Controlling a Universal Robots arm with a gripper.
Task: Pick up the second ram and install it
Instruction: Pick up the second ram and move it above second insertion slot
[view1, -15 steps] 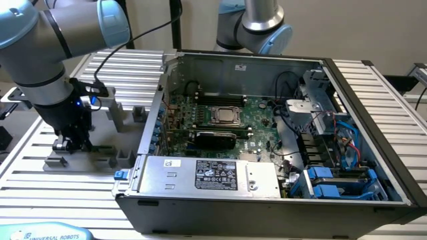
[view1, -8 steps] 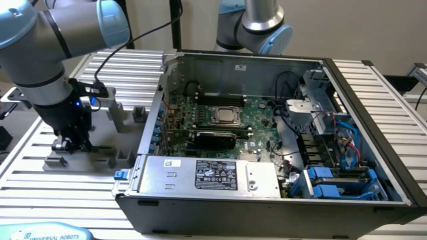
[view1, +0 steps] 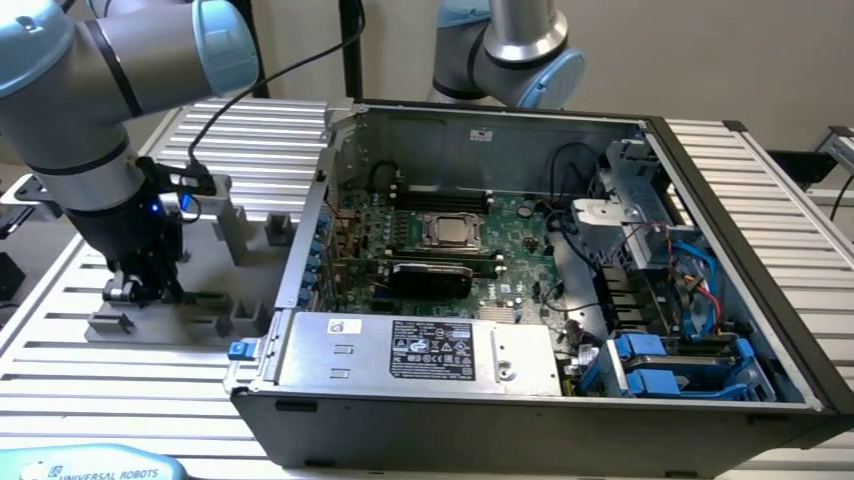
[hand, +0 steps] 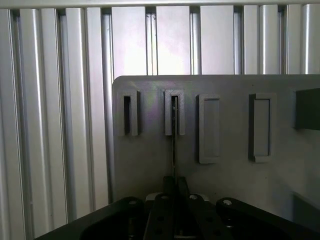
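In the wrist view the second ram (hand: 173, 145) shows edge-on as a thin dark line. Its far end sits in a slotted grey block (hand: 174, 112) of the grey fixture plate (hand: 150, 165), and its near end runs between my black fingers. My gripper (hand: 175, 187) is shut on the stick. In the exterior view my gripper (view1: 140, 288) hangs straight down over the fixture (view1: 200, 318), at the exterior view's left of the open computer case (view1: 307, 330). The arm hides only part of the stick there.
The case lies open with the motherboard (view1: 514, 235) facing up, the CPU socket (view1: 451, 232) between long black slots (view1: 447, 190). A power supply (view1: 414, 350) fills the near side and blue drive bays (view1: 667, 370) the right. A second arm's base (view1: 514, 50) stands behind. Ribbed aluminium table (view1: 120, 400) surrounds everything.
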